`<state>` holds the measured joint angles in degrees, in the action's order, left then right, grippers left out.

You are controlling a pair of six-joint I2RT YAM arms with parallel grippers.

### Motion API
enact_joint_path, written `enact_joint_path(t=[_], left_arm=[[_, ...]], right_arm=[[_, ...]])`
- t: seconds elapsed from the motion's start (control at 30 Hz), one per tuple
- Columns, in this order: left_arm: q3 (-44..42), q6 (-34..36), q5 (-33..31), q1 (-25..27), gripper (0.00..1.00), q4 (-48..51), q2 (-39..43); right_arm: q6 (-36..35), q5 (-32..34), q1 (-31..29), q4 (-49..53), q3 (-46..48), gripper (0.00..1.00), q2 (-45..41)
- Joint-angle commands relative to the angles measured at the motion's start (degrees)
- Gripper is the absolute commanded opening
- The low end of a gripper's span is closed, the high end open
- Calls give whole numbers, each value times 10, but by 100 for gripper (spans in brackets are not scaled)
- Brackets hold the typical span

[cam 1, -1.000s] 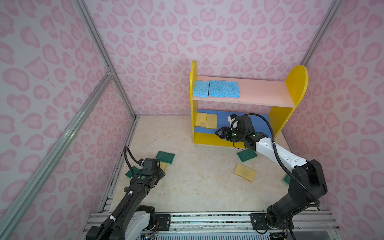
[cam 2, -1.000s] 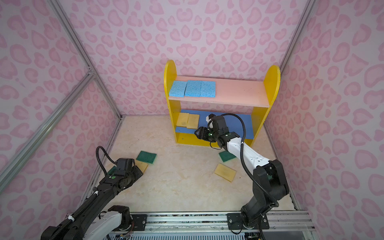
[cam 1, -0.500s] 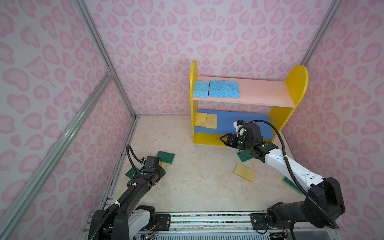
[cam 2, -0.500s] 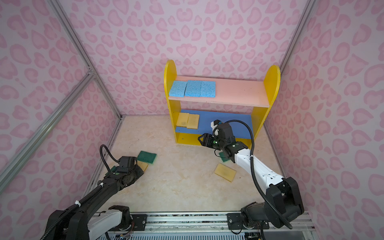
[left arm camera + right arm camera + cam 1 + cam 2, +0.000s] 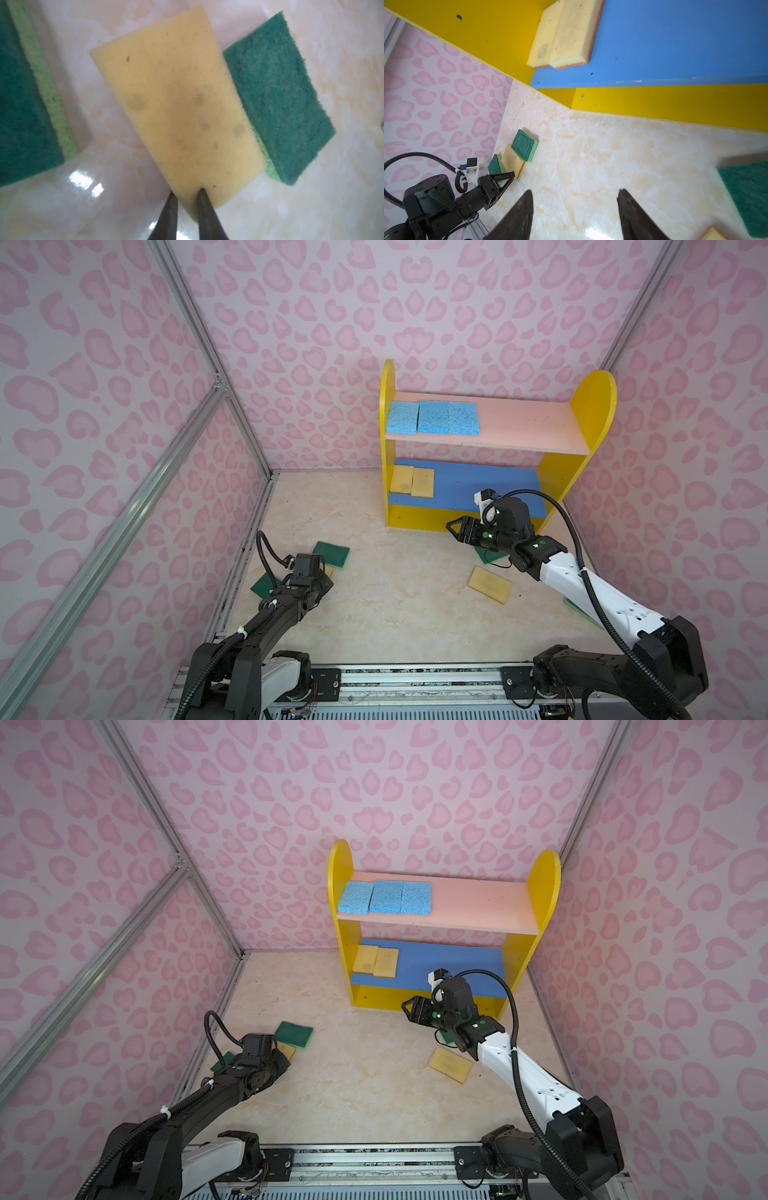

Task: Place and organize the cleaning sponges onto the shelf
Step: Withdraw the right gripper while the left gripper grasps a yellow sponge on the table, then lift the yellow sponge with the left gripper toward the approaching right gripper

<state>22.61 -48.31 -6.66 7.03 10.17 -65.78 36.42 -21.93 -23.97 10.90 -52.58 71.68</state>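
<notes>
On the near-left floor, the left gripper (image 5: 187, 193) has its jaws drawn almost together, pinching the near edge of a yellow sponge (image 5: 176, 104). That sponge touches a green sponge (image 5: 276, 99) along its right side. Whether it has left the floor cannot be told. A second green sponge (image 5: 20, 104) lies to its left, by the left wall.

The shelf (image 5: 594, 406) stands against the far wall, right of the middle. Three blue sponges (image 5: 432, 418) lie side by side at the left end of its pink board (image 5: 523, 427). Two yellow sponges (image 5: 411, 481) lie together at the left end of the blue board (image 5: 478, 485).

The right gripper (image 5: 576, 192) hangs just in front of the shelf's yellow base, pointing left, its jaws spread wide and holding nothing. A third green sponge (image 5: 490, 558) lies under its wrist. A loose yellow sponge (image 5: 489, 584) lies on the floor just nearer. A fourth green sponge (image 5: 575, 605) shows beside the right wall, mostly hidden by the right arm.
</notes>
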Motion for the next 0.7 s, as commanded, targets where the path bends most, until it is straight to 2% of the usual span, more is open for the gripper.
enact_joint_path(t=[0.0,0.07,0.27,0.5,0.67], left_arm=[[-3,8,1,-1,8,1,1],[-3,11,5,0,3,3,7],[-5,22,30,-1,4,25,57],[-16,39,94,2,3,64,169],[7,39,152,23,3,79,227]], right_arm=[[1,8,-5,2,8,65,-8],[3,9,-10,1,10,65,-13],[7,0,-28,-15,19,66,-18],[20,-38,-69,-66,28,75,16],[62,-75,-100,-146,38,79,53]])
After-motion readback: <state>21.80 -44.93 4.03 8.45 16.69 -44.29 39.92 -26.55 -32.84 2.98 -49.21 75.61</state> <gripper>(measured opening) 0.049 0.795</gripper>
